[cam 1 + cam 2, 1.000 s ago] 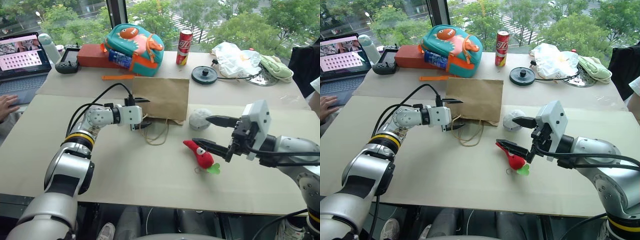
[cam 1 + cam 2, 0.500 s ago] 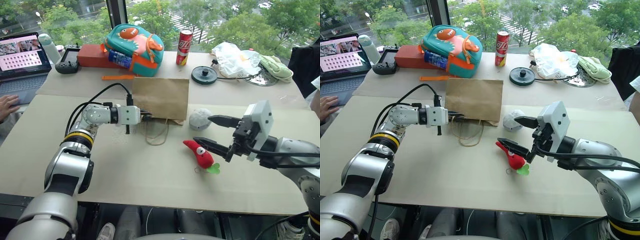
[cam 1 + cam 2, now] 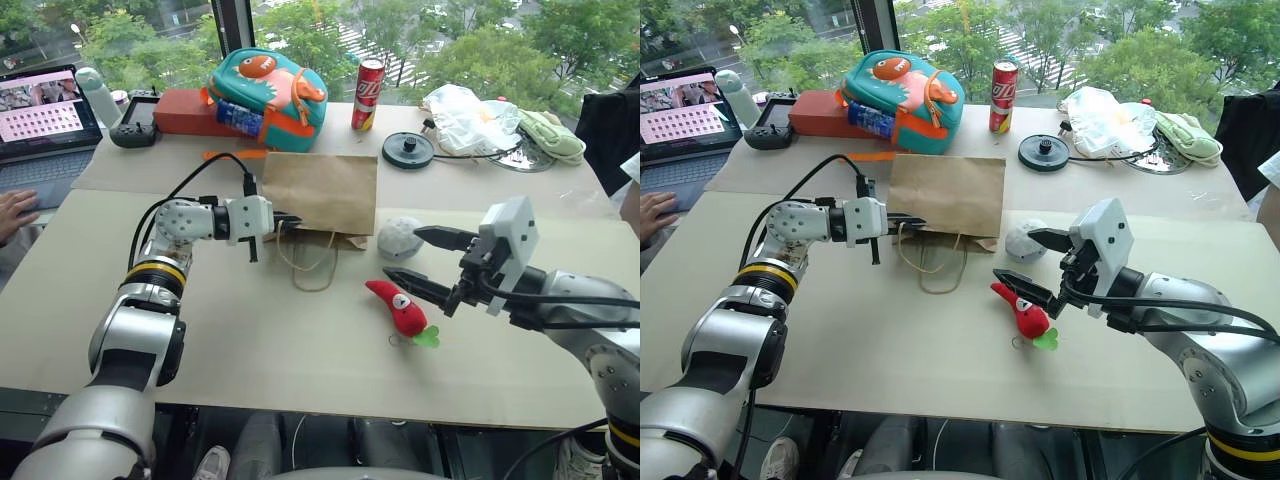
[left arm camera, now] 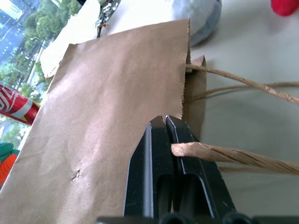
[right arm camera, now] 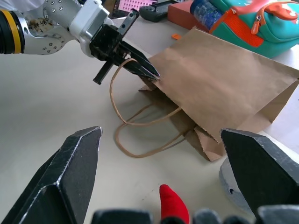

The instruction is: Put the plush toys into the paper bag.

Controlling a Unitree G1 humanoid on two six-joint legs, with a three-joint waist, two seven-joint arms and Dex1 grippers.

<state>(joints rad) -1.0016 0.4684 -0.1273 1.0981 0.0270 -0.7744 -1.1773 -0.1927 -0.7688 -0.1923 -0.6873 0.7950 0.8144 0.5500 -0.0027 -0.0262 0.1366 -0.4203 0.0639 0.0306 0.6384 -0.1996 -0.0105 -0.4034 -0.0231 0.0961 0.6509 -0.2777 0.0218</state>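
Paper bag: the brown paper bag [image 3: 322,193] was laid flat on the counter [image 3: 250,330], its mouth turned toward the robot and its two cord handles spread in front of it.
Left end effector: the left end effector [image 4: 164,122] was clenched on one cord handle [image 4: 224,155] just at the bag's upper edge; it was judged that this handle was gripped so that the top sheet could be lifted and the mouth opened.
Right end effector: the right end effector [image 3: 422,257] was held released, jaws wide apart, above the counter between the two toys; it was probably kept ready for a toy.
Red chili toy: the red chili toy [image 3: 401,308] was lying on the counter just below the lower right finger, not gripped.
Grey ball toy: the pale-grey fuzzy ball [image 3: 401,237] was resting beside the bag's right corner, near the upper right finger.
Task state: both toys were outside the bag.
Hard to see: the bag's inside was hidden, so how far the mouth was opened could not be told; in the left wrist view the ball was cut off by the frame edge.
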